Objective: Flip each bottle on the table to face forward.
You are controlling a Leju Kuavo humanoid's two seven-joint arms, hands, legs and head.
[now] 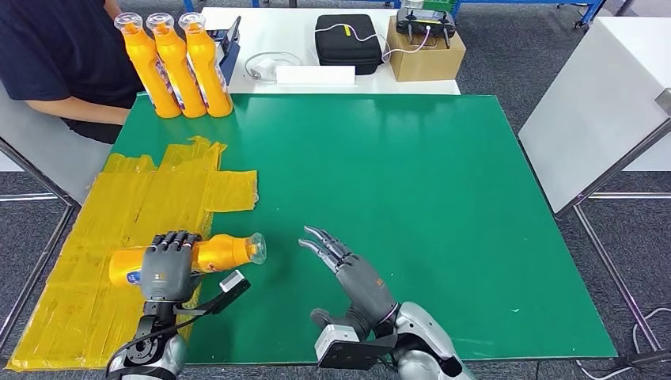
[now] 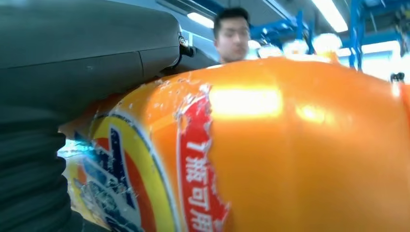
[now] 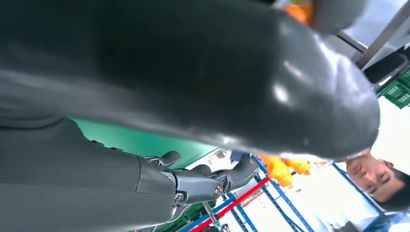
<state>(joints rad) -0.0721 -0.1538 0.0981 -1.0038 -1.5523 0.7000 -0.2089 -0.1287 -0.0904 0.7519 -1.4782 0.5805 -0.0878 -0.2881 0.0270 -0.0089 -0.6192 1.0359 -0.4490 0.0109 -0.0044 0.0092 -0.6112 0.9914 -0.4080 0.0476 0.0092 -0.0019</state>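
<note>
Head view: left hand (image 1: pixel 168 265) grips the lying bottle (image 1: pixel 225 252).
Bottle: on its side, cap pointing at the right hand (image 1: pixel 352 271).
Right hand: near the bottle's cap, fingers apart, holding nothing.

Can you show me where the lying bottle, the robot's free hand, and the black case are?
lying bottle (image 1: pixel 225 252): head view, on its orange neck end.
right hand (image 1: pixel 356 273): head view, on the grey palm.
black case (image 1: pixel 346 39): head view, on its top face.
</note>
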